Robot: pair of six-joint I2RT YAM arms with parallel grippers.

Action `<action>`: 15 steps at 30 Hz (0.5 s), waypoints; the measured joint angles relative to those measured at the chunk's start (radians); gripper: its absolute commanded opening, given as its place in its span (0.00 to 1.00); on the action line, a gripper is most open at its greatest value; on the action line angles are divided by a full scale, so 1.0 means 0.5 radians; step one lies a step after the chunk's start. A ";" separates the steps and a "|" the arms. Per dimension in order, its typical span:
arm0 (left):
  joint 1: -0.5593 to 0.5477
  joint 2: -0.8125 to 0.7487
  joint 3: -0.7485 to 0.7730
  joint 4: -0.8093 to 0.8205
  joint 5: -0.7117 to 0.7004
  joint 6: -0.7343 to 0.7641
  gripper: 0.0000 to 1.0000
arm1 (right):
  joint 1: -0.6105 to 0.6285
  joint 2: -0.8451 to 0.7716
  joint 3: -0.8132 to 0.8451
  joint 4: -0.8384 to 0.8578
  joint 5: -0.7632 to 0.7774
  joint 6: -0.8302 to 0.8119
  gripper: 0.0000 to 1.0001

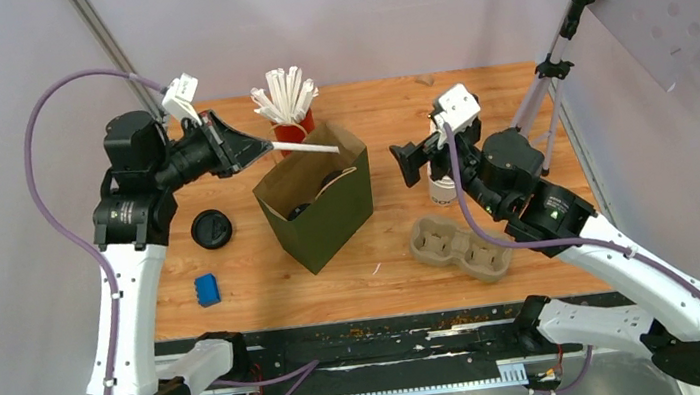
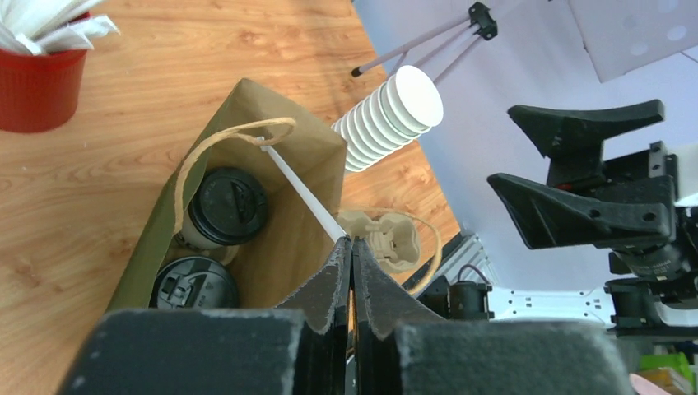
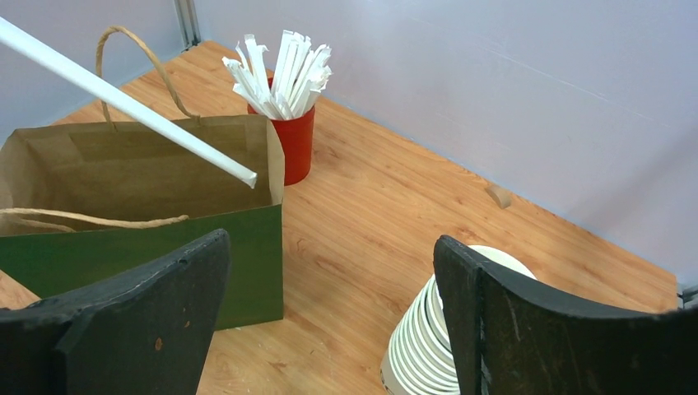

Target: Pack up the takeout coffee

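A green paper bag (image 1: 335, 228) with brown insides stands open mid-table. Two takeout coffee cups with black lids sit in it side by side, one (image 2: 226, 206) beyond the other (image 2: 193, 284); from above their lids (image 1: 334, 179) show only in part. My left gripper (image 1: 269, 148) hovers over the bag's far left rim, shut on a white wrapped straw (image 2: 300, 185) that reaches across the bag's mouth. The straw's free end (image 3: 239, 174) hangs above the opening. My right gripper (image 3: 329, 240) is open and holds nothing, right of the bag.
A red cup of wrapped straws (image 1: 292, 124) stands behind the bag. A stack of lidless white cups (image 3: 424, 341) sits just under my right gripper. A cardboard cup carrier (image 1: 461, 247) lies front right. A loose black lid (image 1: 211, 229) and a blue block (image 1: 206, 290) lie front left. A tripod (image 1: 552, 72) stands far right.
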 measured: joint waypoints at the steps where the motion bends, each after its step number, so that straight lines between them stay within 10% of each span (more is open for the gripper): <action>1: 0.000 -0.003 -0.058 0.059 -0.003 -0.024 0.16 | 0.000 -0.008 -0.009 0.002 0.001 0.002 0.92; 9: 0.000 -0.011 -0.362 0.129 -0.060 -0.092 0.56 | 0.000 -0.028 -0.095 -0.059 0.080 0.018 1.00; 11: 0.000 -0.026 -0.341 0.060 -0.112 -0.047 0.97 | 0.000 -0.030 -0.095 -0.117 0.115 0.050 1.00; 15: 0.000 -0.070 -0.233 -0.098 -0.234 0.034 1.00 | -0.003 -0.050 -0.081 -0.284 0.124 0.105 1.00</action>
